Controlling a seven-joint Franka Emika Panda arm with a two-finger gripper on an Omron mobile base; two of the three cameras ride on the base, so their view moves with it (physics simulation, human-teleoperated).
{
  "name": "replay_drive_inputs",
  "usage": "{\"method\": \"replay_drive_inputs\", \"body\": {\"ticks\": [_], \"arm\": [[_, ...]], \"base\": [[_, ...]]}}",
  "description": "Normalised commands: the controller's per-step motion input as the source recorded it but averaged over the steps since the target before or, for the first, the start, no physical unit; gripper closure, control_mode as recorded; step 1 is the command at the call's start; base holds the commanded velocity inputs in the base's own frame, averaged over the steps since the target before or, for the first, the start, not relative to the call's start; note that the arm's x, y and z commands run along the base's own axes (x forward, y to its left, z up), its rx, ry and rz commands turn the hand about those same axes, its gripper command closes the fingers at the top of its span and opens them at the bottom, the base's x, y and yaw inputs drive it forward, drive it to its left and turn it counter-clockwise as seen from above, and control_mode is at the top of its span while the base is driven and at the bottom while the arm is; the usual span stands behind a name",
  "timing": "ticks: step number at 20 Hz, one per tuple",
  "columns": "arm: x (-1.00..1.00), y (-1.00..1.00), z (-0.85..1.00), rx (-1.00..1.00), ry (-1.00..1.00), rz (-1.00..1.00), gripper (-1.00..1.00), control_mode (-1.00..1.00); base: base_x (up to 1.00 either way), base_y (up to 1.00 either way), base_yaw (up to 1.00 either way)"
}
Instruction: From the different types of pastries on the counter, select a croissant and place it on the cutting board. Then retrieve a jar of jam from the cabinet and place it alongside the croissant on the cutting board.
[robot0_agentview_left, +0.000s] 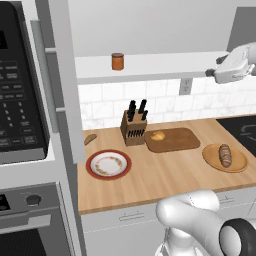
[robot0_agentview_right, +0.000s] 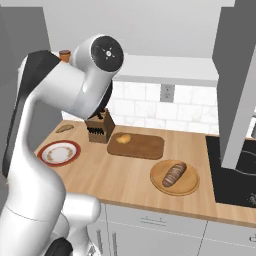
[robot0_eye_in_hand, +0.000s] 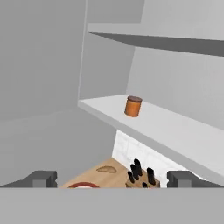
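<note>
Fingers apart and empty, raised at cabinet height; jar on the shelf, croissant on the board.

The gripper has its fingertips spread wide with nothing between them, and the hand view looks past them to the jar, well apart, standing upright on the white shelf with its long axis vertical and its lid on top. The left base view shows the hand high at the right edge, level with that shelf, and the jar far to its left. In the right base view the arm hides the lower part of the jar. Both base views show the croissant lying on the left end of the board, just beside the knife block; its heading cannot be told. A bread loaf lies on a wooden plate, its long axis running away from the counter's front edge.
</note>
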Motion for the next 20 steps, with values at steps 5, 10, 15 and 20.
{"method": "replay_drive_inputs", "body": {"ticks": [5, 10, 15, 20], "arm": [[0.22, 0.71, 0.01, 0.00, 0.11, 0.00, -1.00, -1.00], [0.33, 0.59, 0.00, 0.01, 0.17, 0.00, -1.00, -1.00], [0.20, 0.22, -0.07, 0.11, 0.08, 0.01, -1.00, -1.00], [0.22, 0.19, -0.17, 0.12, 0.00, 0.05, -1.00, -1.00]], "base": [[0.00, 0.00, 0.00], [0.00, 0.00, 0.00], [0.00, 0.00, 0.00], [0.00, 0.00, 0.00]]}}
